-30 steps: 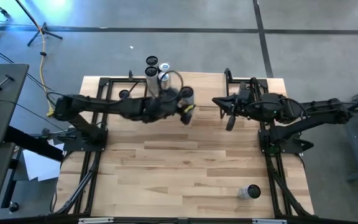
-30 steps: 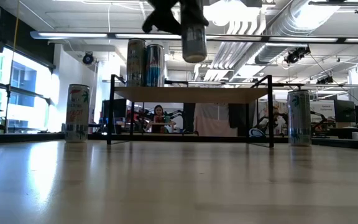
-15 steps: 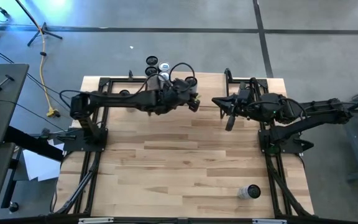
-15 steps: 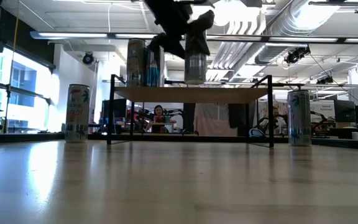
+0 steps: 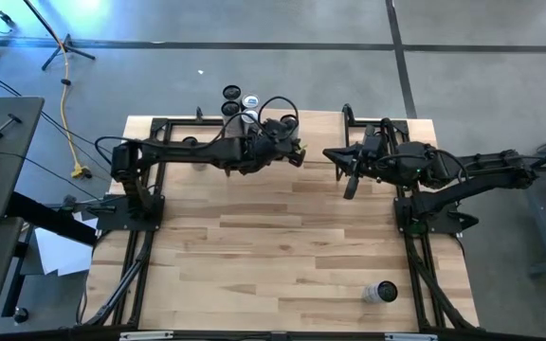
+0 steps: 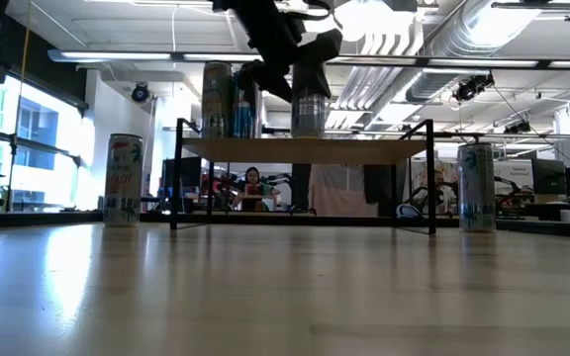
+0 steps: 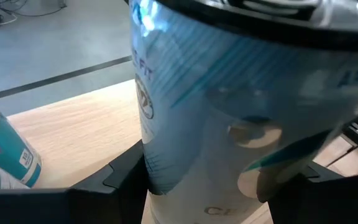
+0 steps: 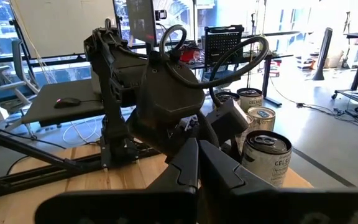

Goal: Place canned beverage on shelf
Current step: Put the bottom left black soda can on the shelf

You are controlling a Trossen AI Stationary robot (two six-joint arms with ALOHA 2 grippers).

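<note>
Standing far left on the tabletop (image 6: 285,297) in the low view: one lone can (image 6: 123,180). Next, the shelf (image 6: 305,150) carries four cans (image 6: 231,101) at its left end. Left gripper (image 6: 300,59) clasps the canned beverage (image 6: 310,107), upright, base at the shelf board, just right of those four. Right gripper (image 5: 347,176) waits clenched and empty beside the shelf. Another can (image 6: 476,188) stands right; one more (image 5: 381,293) stands on the near right tabletop.
</note>
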